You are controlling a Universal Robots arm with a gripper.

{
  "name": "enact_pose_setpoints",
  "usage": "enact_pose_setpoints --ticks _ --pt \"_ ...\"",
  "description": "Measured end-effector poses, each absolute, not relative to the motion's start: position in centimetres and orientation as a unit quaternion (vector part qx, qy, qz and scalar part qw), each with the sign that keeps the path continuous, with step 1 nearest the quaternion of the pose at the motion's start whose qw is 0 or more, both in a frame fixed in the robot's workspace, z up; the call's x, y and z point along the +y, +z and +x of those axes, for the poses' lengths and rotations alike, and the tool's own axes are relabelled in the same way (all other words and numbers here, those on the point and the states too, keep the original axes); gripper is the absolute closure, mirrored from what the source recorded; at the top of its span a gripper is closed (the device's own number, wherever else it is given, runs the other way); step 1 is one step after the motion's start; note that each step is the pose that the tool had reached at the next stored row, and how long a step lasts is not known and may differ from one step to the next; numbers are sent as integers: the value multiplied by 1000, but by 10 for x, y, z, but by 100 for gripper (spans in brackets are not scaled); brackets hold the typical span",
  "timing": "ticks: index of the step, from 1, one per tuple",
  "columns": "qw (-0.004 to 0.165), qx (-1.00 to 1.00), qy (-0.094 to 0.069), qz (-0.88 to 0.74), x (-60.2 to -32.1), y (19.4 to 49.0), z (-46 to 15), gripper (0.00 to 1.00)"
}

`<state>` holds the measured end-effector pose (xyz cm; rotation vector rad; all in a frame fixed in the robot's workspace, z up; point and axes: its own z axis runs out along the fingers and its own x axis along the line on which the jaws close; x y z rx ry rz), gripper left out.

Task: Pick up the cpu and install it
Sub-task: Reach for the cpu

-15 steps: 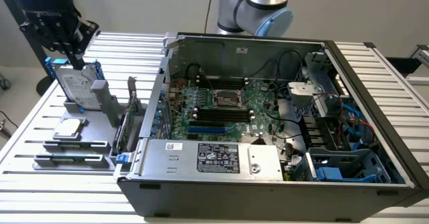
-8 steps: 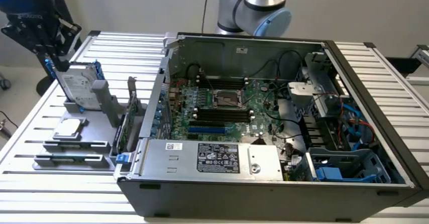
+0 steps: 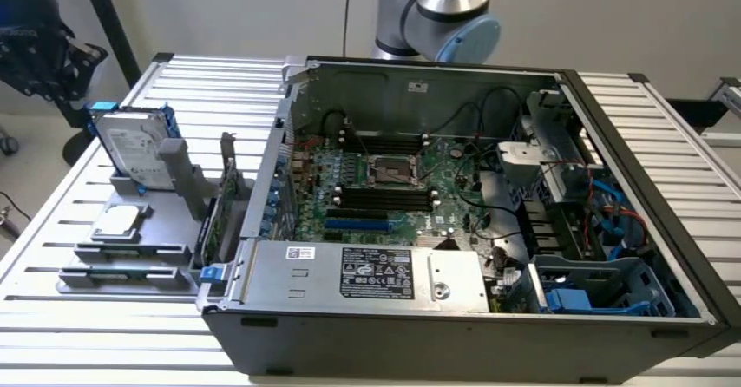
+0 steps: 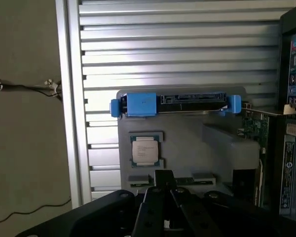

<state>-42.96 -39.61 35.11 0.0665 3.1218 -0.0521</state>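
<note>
Black gripper (image 4: 164, 181), shut on nothing, hovers apart from the small flat square silver-grey cpu (image 4: 145, 150), at its 12 o'clock.

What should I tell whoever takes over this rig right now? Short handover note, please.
The gripper hangs above the grey holder, apart from the cpu and not holding it.
The cpu lies flat in its holder pocket, at the exterior view's left of the computer case, near the upright hard drive.
Done: nothing, the cpu is not yet picked up.
Left: the pick-up and the install on the motherboard.
</note>
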Motion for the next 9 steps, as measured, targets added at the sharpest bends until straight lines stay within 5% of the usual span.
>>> enact_pose_setpoints --ticks 9 --pt "9 1000 -17 21 -393 350 -435 89"
